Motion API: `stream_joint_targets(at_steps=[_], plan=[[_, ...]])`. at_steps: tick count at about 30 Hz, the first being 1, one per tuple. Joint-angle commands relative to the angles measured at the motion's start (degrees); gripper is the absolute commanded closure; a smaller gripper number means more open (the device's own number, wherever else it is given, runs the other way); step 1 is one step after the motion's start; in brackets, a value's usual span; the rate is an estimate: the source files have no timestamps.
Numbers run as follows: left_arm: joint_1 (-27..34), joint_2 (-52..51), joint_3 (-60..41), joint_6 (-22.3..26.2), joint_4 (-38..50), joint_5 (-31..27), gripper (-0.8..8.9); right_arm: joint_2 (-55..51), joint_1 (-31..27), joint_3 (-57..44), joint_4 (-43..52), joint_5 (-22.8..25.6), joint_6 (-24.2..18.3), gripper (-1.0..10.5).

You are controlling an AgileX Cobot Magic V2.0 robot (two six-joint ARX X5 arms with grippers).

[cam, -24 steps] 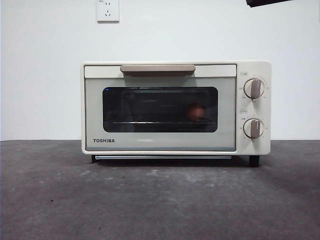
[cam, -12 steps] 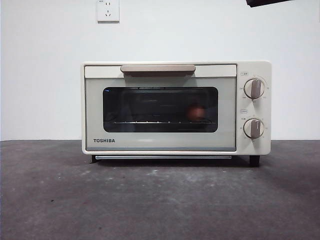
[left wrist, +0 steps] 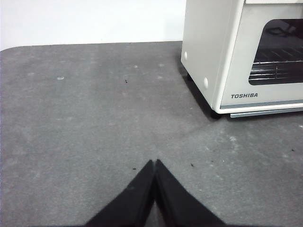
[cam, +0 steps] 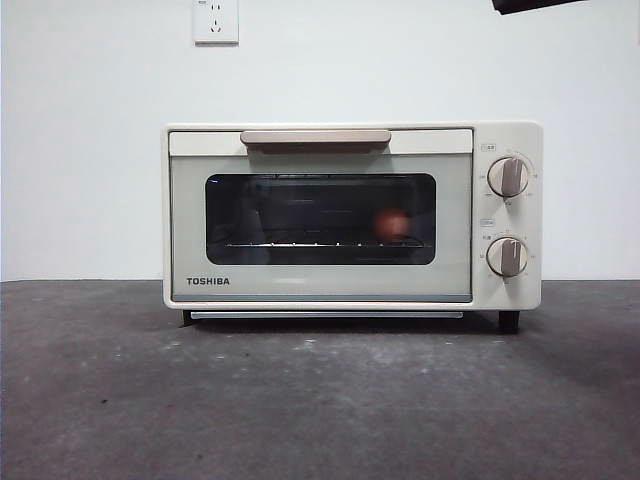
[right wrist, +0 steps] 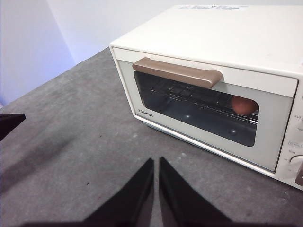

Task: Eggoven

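Note:
The cream TOSHIBA oven (cam: 320, 288) stands at the middle of the table with its door closed. Through the dark glass window the reddish-brown egg (cam: 392, 223) shows on the wire rack, toward the knob side. The right wrist view also shows the egg (right wrist: 244, 105), behind the glass. My left gripper (left wrist: 155, 163) is shut and empty over bare table, off the oven's (left wrist: 213, 56) plain side. Out in front of the oven's (right wrist: 213, 33) door, my right gripper (right wrist: 156, 161) is shut and empty too.
A brown handle (cam: 315, 138) runs along the door's top and two knobs (cam: 508, 177) sit on the oven's right panel. Grey table (cam: 320, 400) stretches before the oven. A wall socket (cam: 215, 20) is on the white wall. A black arm tip (cam: 535, 5) shows at the top corner.
A dark reflection that lay over the egg in the oven's window has cleared. The egg, oven and door stand as before.

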Motion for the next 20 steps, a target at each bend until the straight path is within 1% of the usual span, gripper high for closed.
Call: stream_joint_targets(at_steps=[1, 8, 10, 11, 13, 14, 16, 17, 20], plan=[[0.11, -0.11, -0.44, -0.52, -1.99, 0.07, 8.06, 0.15, 0.39, 0.42, 0.57, 0.07, -0.48, 9.4], [0.11, -0.11, -0.44, -0.52, -1.99, 0.07, 8.06, 0.15, 0.39, 0.42, 0.52, 0.07, -0.63, 9.4], [0.11, -0.11, -0.44, -0.52, -1.99, 0.07, 8.06, -0.15, -0.31, 0.42, 0.44, 0.59, -3.26, 9.4], [0.11, -0.11, -0.44, -0.52, -1.99, 0.07, 8.06, -0.96, -1.55, 0.39, 0.28, 0.76, -4.39, 9.4], [0.11, -0.11, -0.44, -0.52, -1.99, 0.09, 8.06, -2.84, -5.11, 0.22, -0.11, 0.79, -6.73, 9.4], [0.11, -0.11, -0.44, -0.52, -1.99, 0.07, 8.06, -3.41, -7.48, -0.15, 0.11, -0.09, -7.48, 9.4], [0.11, -0.11, -0.44, -0.52, -2.01, 0.09, 8.06, -4.68, -12.09, -1.11, 0.15, -3.32, -7.98, 9.4], [0.11, -0.11, -0.44, -0.52, -1.99, 0.07, 8.06, -5.95, -15.65, -2.14, 0.26, -5.60, -8.13, 9.4], [0.11, -0.11, -0.44, -0.52, -2.01, 0.07, 8.06, -9.75, -24.11, -4.94, 0.50, -7.50, -9.60, 9.4]])
